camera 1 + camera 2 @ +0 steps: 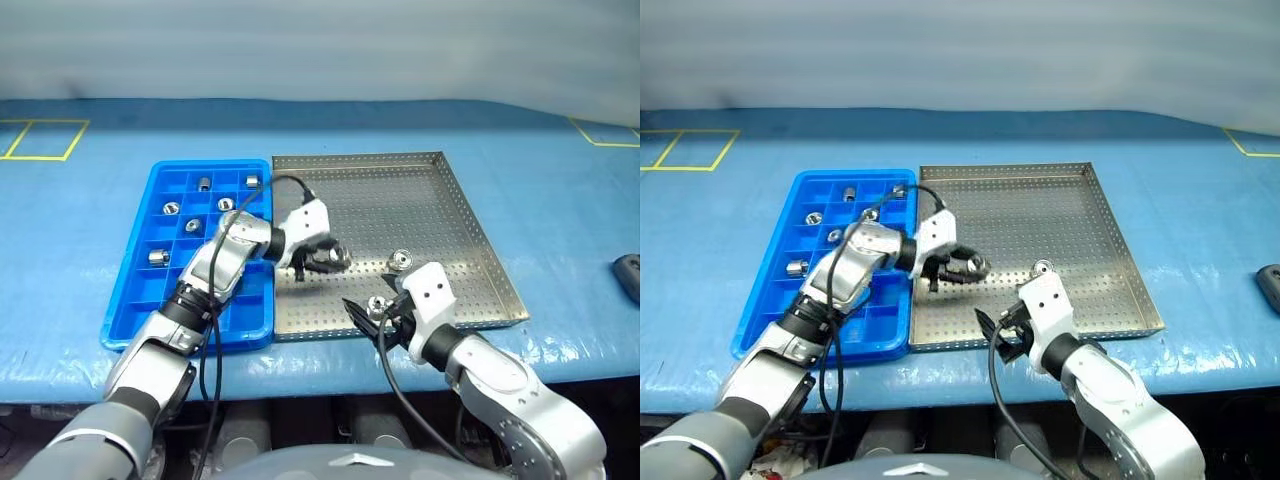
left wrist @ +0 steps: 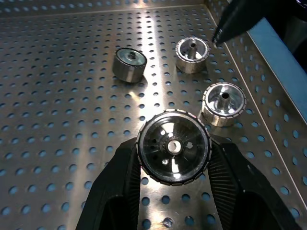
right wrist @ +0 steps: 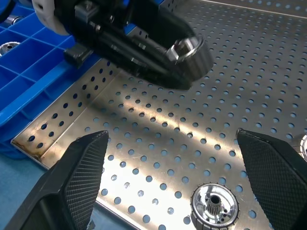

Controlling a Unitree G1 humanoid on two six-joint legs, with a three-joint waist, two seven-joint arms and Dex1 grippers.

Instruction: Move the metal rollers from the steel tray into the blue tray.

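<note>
Right gripper (image 1: 372,318) gapes empty; left gripper (image 1: 322,262) clamps one roller (image 2: 173,147)

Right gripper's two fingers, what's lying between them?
One metal roller on the steel tray's perforated floor, flat between the open right gripper's fingers, seen in the right wrist view.
</note>
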